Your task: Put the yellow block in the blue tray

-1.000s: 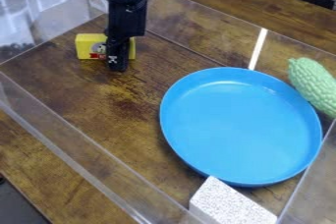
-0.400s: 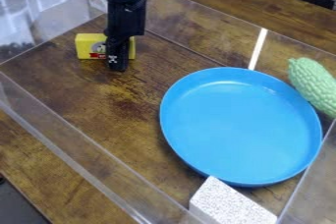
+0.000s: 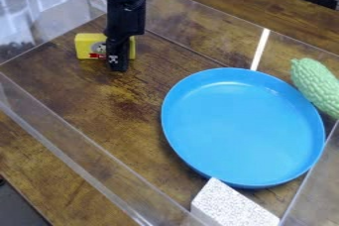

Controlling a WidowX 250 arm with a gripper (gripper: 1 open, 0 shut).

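Wooden table, dark brown, glossy, enclosed by low clear plastic walls that run along its near and left edges. Item one: the yellow block, small and box-like, resting on the table surface toward the upper left, with a red-and-white label partly visible on its front face; a strip right of its middle is hidden behind the gripper. Item two: the gripper, black, pointing straight down from a black arm that enters from the top of the view; its fingers are apart around the yellow block, right of its middle, low against the table, though whether they actually pinch the block cannot be told from this angle. Item three: the blue tray, a large round shallow dish with a raised rim, lying flat on the table at centre right, well apart from the block and the gripper, its interior bare. Item four: a bumpy green oval object, lying just beside the tray's upper right rim at the right edge of view. Item five: a white speckled sponge block, at the bottom edge, touching or just beside the tray's near rim.
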